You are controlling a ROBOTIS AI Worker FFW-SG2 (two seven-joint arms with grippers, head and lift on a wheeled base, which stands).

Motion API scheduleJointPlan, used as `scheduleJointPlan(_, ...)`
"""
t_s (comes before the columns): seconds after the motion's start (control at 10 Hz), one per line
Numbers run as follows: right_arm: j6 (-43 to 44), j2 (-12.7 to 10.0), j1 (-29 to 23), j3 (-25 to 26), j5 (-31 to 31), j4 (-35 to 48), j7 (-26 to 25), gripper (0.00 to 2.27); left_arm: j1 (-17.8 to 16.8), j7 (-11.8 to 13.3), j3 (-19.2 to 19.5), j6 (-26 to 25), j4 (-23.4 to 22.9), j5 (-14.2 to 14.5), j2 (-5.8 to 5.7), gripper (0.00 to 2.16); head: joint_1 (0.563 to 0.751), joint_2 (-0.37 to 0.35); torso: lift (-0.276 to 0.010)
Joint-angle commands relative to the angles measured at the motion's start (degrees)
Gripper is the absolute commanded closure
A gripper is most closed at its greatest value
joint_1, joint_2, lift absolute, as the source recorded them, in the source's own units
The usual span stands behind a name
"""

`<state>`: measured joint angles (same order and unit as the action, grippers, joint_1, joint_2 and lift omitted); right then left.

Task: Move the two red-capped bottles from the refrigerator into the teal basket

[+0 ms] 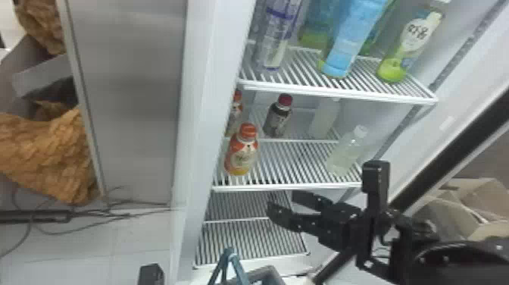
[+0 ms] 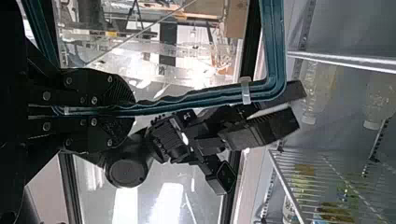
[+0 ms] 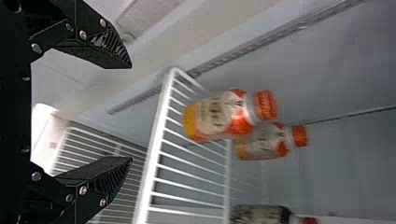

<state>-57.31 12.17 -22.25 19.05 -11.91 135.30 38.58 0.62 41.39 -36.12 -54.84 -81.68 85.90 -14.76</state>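
First pick judged in hand: right gripper (image 3: 130, 113), spread wide, is to be advanced around front red-capped bottle (image 3: 219, 115). Basket handle (image 2: 201, 94) is clamped by left gripper (image 2: 132, 111).

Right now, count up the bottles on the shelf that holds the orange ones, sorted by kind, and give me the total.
Orange bottles with red caps: 2
Dark bottle with a dark red cap: 1
Pale bottles with white caps: 2
Total: 5
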Motion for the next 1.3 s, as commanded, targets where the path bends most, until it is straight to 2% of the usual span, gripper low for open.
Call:
scheduleJointPlan(0.0, 7.3, -0.4, -0.1, 0.1, -0.8, -2.3, -1.0, 0.34, 0.1, -0.1, -0.1, 0.0, 0.1, 0.0, 0.0, 1.09, 0.695, -0.35, -0.228)
scheduleJointPlan(0.4, 28.9, -2.1, 1.4, -1.3, -1.6, -11.1, -6.1, 0.13, 0.2, 0.0, -0.2, 0.3, 0.1, -0.1, 0.18, 1.09, 0.695, -0.35, -0.228)
scheduleJointPlan(0.7, 39.3, -1.9, 5.4, -6.0, -1.8, -20.5, -9.5, 0.1, 0.2, -0.1, -0.6, 0.3, 0.1, -0.1, 0.18, 1.09, 0.695, -0.35, -0.228)
scheduleJointPlan(1.0, 45.5, -1.7, 7.3, -8.3, -0.3, -22.9, -14.8, 0.05, 0.1, -0.1, -1.0, 0.3, 0.1, 0.2, 0.18, 1.09, 0.695, -0.35, -0.228)
scheduleJointPlan(1.2, 52.7, -2.7, 7.1, -8.4, 2.1, -23.9, -20.8, 0.05, 0.1, 0.0, -1.2, 0.3, -0.1, 0.4, 0.18, 1.09, 0.695, -0.35, -0.228)
